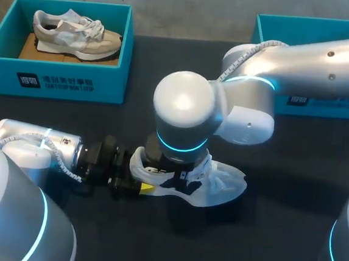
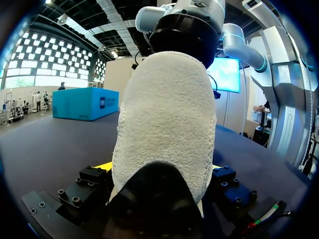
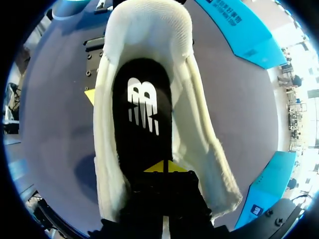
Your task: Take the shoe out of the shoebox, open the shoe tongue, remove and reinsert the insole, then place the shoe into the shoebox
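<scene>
The left pincer [image 2: 159, 167] is closed on the white shoe [image 1: 219, 182], with a yellow tip pressed to each side of its heel. The left arm [image 1: 38, 146] lies low over the dark table [image 1: 279, 194], coming in from the shoe's left. Well behind the shoe and to its left stands a teal shoebox [image 1: 56, 80]. A second shoe [image 1: 73, 33], grey and white, lies on its side inside it. The white shoe is outside the box, resting on its sole on the table, heel to the left and toe to the right. Its opening is spread wide, so the black insole [image 3: 142, 114] with its white mark shows flat inside. The right pincer [image 3: 164, 167] points straight down into the opening from above. Its two yellow tips are drawn together into one wedge resting on the insole, toward the toe end. Whether any of the insole is pinched between them cannot be told. The right arm [image 1: 303, 62] reaches the shoe from behind it and to its right. It passes in front of a second teal box [image 1: 305, 32] that stands well behind the shoe on that side.
</scene>
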